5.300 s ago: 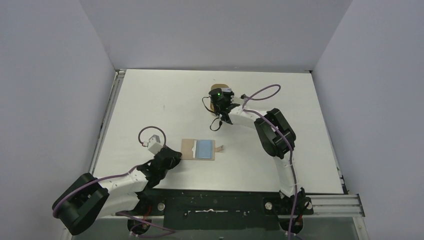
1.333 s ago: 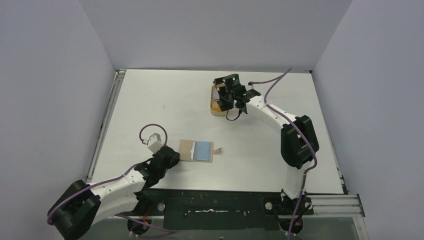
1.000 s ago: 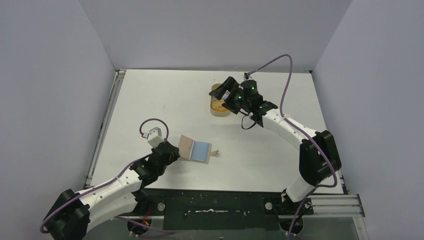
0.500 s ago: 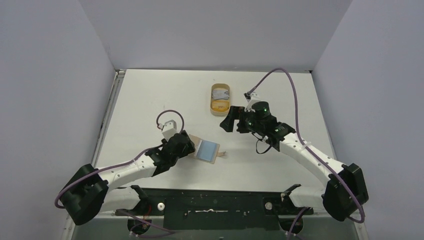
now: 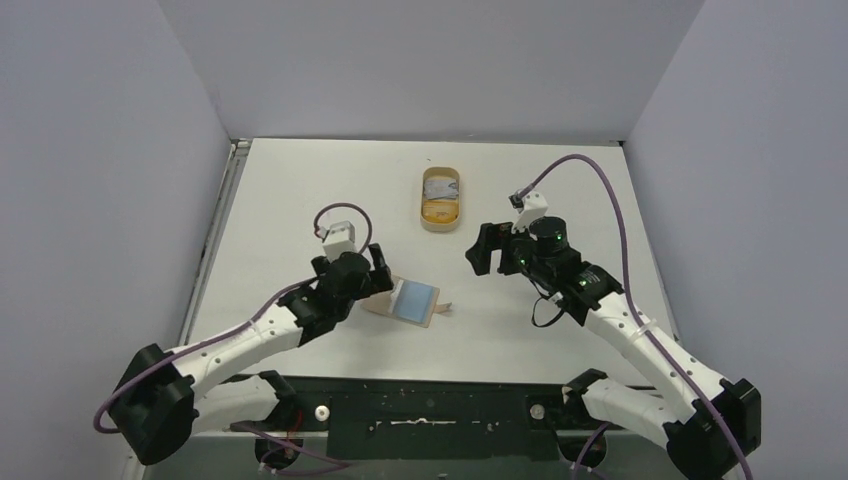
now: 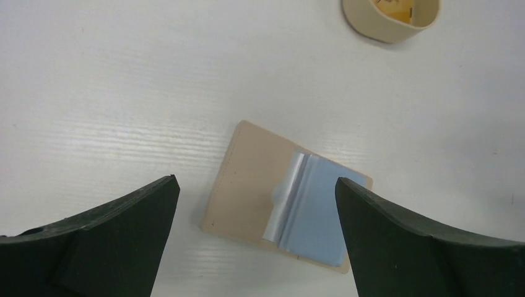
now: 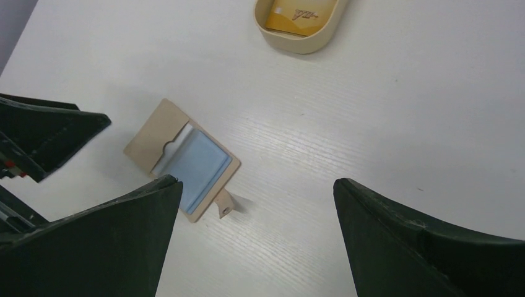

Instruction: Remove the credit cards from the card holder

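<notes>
On the left side of the white table (image 5: 300, 190), the left gripper (image 6: 254, 180) hangs over the near middle. Its two black fingers (image 6: 93, 247) are spread wide apart and hold nothing. Just under it and a bit to the right lies the card holder (image 5: 384, 297). It is open and flat on the table, turned a little crooked. From the left wrist camera it shows between the two fingers, lower down on the table. Its left half is plain tan. On its right half sits a light blue plastic pocket for cards, and the pocket's clear edge shines near the fold. A small strap tab (image 5: 443, 307) sticks out from the right edge of the holder and stands up a little off the table. Farther back, near the middle of the table, stands an oval tan dish (image 5: 441, 226). It is well apart from the card holder. Something flat and yellow lies in it, with a pale grey part at the far end. To the right of the holder and nearer than the dish, the right gripper (image 7: 257, 180) hangs above the table. Its jaws are wide apart too, and it holds nothing. It points toward the left, with bare table below it and the card holder off to its lower left.
</notes>
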Controlling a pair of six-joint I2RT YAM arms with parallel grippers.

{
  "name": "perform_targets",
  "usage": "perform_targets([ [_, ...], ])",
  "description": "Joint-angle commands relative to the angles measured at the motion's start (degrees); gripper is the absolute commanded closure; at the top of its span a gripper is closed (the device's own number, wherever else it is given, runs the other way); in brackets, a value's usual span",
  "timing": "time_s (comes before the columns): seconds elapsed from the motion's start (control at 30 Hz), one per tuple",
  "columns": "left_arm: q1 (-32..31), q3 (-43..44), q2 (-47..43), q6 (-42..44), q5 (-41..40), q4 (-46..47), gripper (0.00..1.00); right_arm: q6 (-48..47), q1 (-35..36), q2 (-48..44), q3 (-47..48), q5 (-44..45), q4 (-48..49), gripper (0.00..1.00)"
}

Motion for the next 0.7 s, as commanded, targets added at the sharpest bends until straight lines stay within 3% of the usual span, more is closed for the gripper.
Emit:
perform_targets([
  [0.0, 9.1, 2.4, -7.6, 12.9, 11.0, 4.1, 0.03, -6.5, -1.6, -1.6, 0.5, 1.6, 0.6, 0.0],
  [0.07, 17.7, 2.7, -10.0, 12.7, 24.3, 6.5, 0.03, -7.6, -3.1, -0.9, 1.1, 0.9, 1.0, 0.0],
  [0.13, 24.6, 4.5, -10.8, 13.2, 31.3, 5.7, 0.03, -8.1, -5.3, 0.4, 2.3, -0.3, 1.6, 0.0],
  [0.23, 30.9, 8.9, -10.6, 15.8, 35.0, 0.7, 0.03, -7.5, -9.9, 2.3, 3.8, -1.7, 3.5, 0.0],
  [0.4, 37.9, 10.7, -9.5, 14.0, 42.5, 3.8, 0.03, -6.3, -17.8, 3.0, 3.9, -1.9, 6.6, 0.0],
  [0.5, 40.2, 13.1, -10.3, 15.4, 44.1, 1.3, 0.03, -5.1, -22.4, 2.7, 3.9, -1.3, 6.4, 0.0],
  [0.67, 40.4, 13.2, -14.0, 20.6, 36.6, -1.9, 0.03, -1.5, -27.1, 3.2, 6.0, 5.9, 1.3, 0.0],
])
